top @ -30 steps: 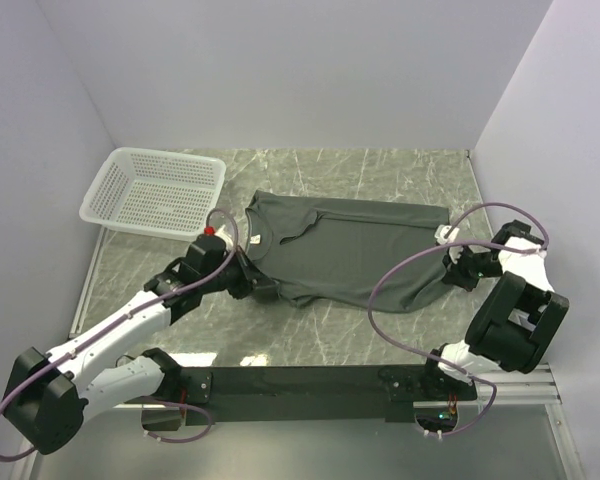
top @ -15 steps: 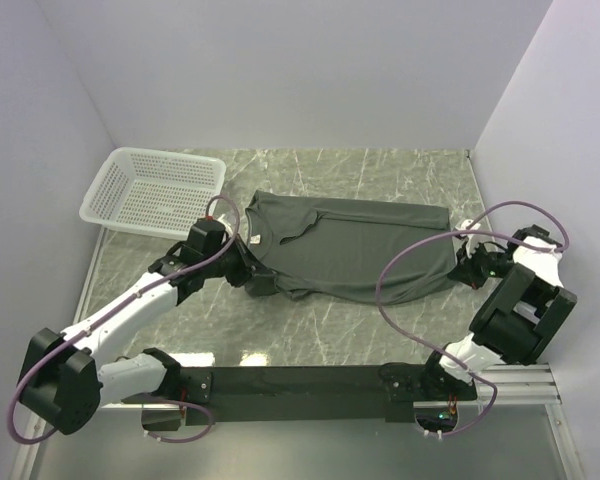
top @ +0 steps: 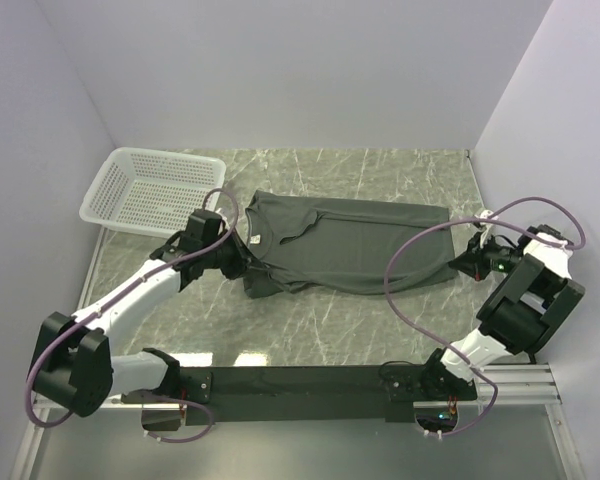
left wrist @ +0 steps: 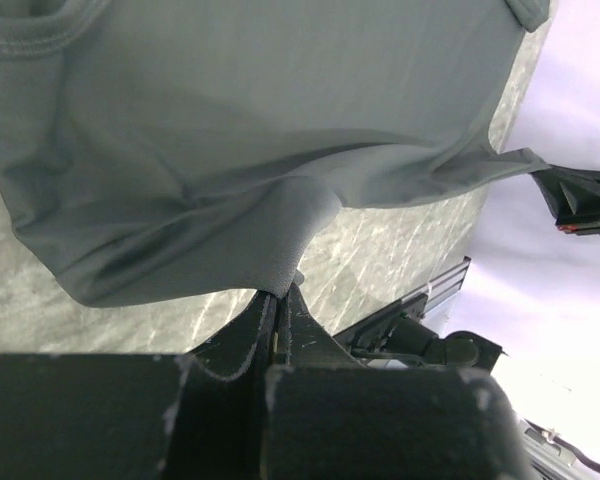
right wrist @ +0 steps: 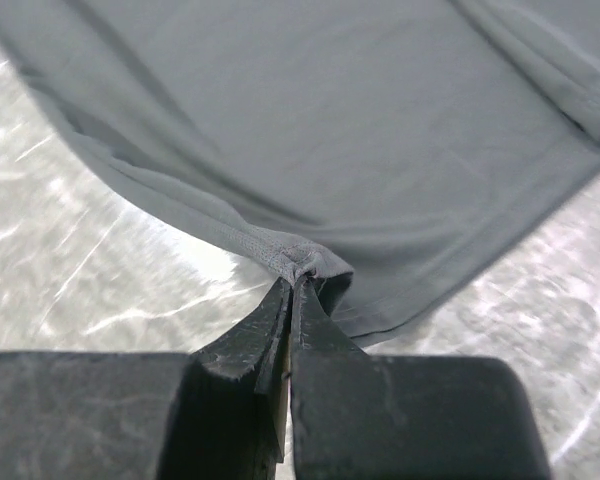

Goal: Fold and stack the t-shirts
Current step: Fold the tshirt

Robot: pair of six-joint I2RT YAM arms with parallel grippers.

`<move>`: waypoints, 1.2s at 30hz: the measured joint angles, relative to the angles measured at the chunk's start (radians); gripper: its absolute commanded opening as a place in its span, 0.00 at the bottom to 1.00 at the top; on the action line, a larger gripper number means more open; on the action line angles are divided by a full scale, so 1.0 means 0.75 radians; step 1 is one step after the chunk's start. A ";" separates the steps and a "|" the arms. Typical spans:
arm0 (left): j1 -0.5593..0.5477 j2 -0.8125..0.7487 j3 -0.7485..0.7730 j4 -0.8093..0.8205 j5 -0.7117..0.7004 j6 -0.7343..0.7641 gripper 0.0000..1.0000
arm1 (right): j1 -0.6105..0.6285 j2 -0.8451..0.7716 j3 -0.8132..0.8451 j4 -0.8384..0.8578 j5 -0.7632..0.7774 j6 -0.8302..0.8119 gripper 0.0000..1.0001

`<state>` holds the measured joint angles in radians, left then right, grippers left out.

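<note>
— Where is the t-shirt (top: 350, 245) right now?

— On the table (top: 320, 325), just beside the basket (top: 155, 190). Its neck end points toward the basket and its hem end lies well away from it. The cloth is mostly flat, with a few creases near the collar.

— And the left gripper (top: 255, 280)?

— It sits at the end of the shirt nearest the basket, on the edge closest to the arm bases. The jaws are pinched together on a fold of the grey-green cloth (the wrist view shows the fabric drawn into a small peak between the fingers).

— What about the right gripper (top: 467, 262)?

— That one is at the end of the shirt farthest from the basket, also on the near edge. Its jaws are clamped on the stitched hem, and the hem bunches where it goes in between the fingers.

— So both are holding the shirt?

— Yes, one at each end, and the shirt stretches between them. The basket itself stands apart from both grippers, in the far corner of the table.
</note>
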<state>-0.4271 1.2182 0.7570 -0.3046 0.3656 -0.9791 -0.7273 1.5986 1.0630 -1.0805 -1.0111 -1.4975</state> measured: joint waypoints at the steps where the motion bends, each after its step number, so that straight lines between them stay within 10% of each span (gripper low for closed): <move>1: 0.004 0.010 0.006 0.000 0.002 0.005 0.01 | 0.000 -0.007 -0.013 0.055 -0.003 0.059 0.00; 13: 0.019 0.105 0.044 0.010 0.027 0.046 0.01 | 0.000 -0.107 -0.112 0.590 0.064 0.715 0.00; 36: 0.097 0.401 0.348 0.039 0.101 0.056 0.01 | 0.089 -0.021 -0.124 0.786 0.180 0.989 0.00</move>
<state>-0.3546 1.5188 1.0183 -0.2756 0.4416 -0.9367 -0.6609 1.5826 0.9699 -0.4908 -0.8764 -0.7559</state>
